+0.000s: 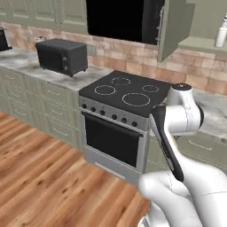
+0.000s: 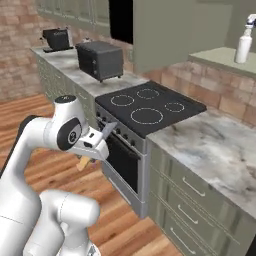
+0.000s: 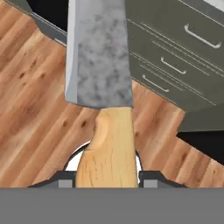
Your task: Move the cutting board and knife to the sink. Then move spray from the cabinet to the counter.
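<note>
My gripper [image 2: 93,146] is shut on the knife [image 2: 107,131], held low in front of the oven and above the wooden floor. In the hand view the orange-tan handle [image 3: 109,148] sits between my gripper's [image 3: 109,180] two fingertips, and the grey blade [image 3: 100,52] points away. The white spray [image 2: 244,45] stands upright on the shelf of the open cabinet [image 2: 220,57], also seen as spray [image 1: 221,33] at the top right. The marbled counter [image 2: 210,145] runs right of the stove. The cutting board and the sink are out of view.
A black stovetop [image 2: 147,107] over an oven [image 1: 113,142] stands just ahead of the arm. A black microwave [image 1: 62,55] sits on the counter to the left. The open cabinet door [image 1: 175,26] hangs above the stove. Pale green drawers [image 3: 175,65] line the base.
</note>
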Motion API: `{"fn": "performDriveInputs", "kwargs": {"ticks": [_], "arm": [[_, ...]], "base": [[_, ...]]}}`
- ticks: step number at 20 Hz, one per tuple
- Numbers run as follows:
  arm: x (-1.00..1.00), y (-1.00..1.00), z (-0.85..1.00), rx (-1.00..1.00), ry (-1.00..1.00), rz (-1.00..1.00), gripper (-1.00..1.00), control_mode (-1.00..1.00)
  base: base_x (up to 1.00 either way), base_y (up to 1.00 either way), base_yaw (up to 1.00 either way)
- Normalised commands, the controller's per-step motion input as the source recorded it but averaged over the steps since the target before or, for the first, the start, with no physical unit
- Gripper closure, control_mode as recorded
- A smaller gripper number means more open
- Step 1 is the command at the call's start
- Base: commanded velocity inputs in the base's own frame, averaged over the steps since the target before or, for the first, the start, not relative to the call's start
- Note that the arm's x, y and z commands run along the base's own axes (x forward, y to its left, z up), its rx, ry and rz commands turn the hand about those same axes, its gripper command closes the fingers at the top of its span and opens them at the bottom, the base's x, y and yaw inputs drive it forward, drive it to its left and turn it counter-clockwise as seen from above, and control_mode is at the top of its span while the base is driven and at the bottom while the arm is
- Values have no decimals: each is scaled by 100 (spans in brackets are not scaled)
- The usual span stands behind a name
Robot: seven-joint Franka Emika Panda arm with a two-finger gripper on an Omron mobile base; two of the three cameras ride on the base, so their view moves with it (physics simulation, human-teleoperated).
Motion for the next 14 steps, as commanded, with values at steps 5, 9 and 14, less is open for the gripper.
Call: {"fn": "performDriveInputs", "kwargs": {"ticks": [5,9,14], "arm": [[0,0,0,0,0,0,100,100],[0,0,0,0,0,0,100,100],[0,0,0,0,0,0,100,100]], "base": [[0,0,100],[0,1,100],[0,2,100]]}}
